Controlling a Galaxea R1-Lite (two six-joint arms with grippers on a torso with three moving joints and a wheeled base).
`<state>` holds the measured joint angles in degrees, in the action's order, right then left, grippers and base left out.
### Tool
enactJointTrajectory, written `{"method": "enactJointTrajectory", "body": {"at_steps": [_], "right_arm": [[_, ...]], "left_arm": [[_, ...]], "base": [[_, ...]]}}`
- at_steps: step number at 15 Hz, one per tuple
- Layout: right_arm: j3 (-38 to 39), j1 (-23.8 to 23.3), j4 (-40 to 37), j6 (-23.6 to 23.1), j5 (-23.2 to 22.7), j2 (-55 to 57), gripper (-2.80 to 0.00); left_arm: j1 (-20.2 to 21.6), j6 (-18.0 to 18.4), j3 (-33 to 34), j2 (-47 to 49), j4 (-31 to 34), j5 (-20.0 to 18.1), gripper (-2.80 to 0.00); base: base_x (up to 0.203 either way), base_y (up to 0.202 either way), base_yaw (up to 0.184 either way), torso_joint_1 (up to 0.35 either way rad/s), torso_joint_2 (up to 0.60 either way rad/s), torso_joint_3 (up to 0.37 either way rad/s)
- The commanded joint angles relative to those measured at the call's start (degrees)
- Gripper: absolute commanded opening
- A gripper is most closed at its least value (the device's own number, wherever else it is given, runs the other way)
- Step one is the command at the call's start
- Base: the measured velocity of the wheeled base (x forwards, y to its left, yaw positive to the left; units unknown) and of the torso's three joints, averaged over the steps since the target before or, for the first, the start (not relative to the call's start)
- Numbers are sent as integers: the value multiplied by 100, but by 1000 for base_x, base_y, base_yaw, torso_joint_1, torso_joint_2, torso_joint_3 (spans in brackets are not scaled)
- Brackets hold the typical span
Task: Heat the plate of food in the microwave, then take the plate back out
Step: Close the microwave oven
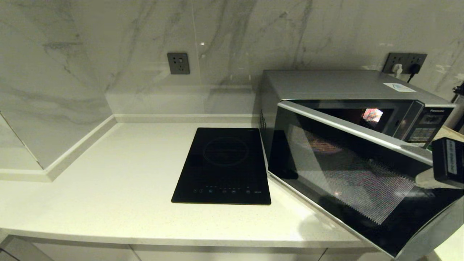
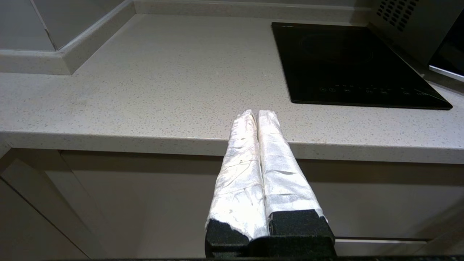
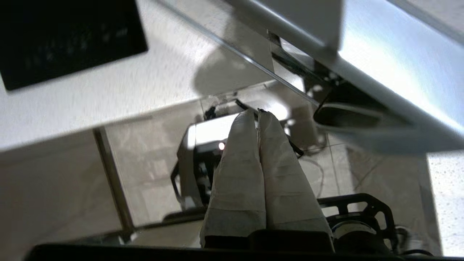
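Note:
The silver-grey microwave [image 1: 344, 85] stands at the right of the counter, its dark glass door [image 1: 362, 181] swung partway out toward me. A dim orange patch shows through the door glass; the plate of food cannot be made out. My right gripper [image 3: 257, 113] is shut with nothing in it, its taped fingers close against the door's shiny face near the silver edge strip [image 3: 380, 83]. In the head view the right arm's black wrist block [image 1: 447, 161] and pale taped fingers show, in front of the door near its upper right corner. My left gripper [image 2: 257, 113] is shut and empty, parked low before the counter's front edge.
A flat black glass cooktop [image 1: 224, 165] lies on the pale counter [image 1: 108, 188] just left of the microwave. Marble walls close the back and left, with sockets [image 1: 178, 63] behind. The swung door overhangs the counter's front right.

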<state>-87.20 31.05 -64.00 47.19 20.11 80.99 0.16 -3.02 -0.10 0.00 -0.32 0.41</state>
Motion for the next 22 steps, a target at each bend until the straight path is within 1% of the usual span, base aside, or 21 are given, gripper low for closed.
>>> {"method": "enactJointTrajectory", "body": {"at_steps": [1,3,5,9,12,14,18,22], "right_arm": [[137,-727,190,-21,-21,-156,-280],[259,-1355,490,-181,-67,-183,-280],[337,-1980,756,-300,-220,-97,-280],[364,-3425,1166,-708,-1048,298,-280],[337,-4223,1617,-963,-1532,652,-280],[350,-4459,1996,-991,-1764,835,-280],[344,-4607,2345,-984,-2182,1113,-280],[302,-4608,2827,-978,-2282,1322,-280]], "left_arm": [[2,-5,1,0,-3,2,-280],[2,-5,1,0,-3,2,-280],[2,-5,1,0,-3,2,-280],[2,-5,1,0,-3,2,-280],[2,-5,1,0,-3,2,-280],[2,-5,1,0,-3,2,-280],[2,-5,1,0,-3,2,-280],[2,-5,1,0,-3,2,-280]], "base": [[0,0,0,0,0,0],[0,0,0,0,0,0],[0,0,0,0,0,0],[0,0,0,0,0,0],[0,0,0,0,0,0],[0,0,0,0,0,0],[0,0,0,0,0,0],[0,0,0,0,0,0]]}}
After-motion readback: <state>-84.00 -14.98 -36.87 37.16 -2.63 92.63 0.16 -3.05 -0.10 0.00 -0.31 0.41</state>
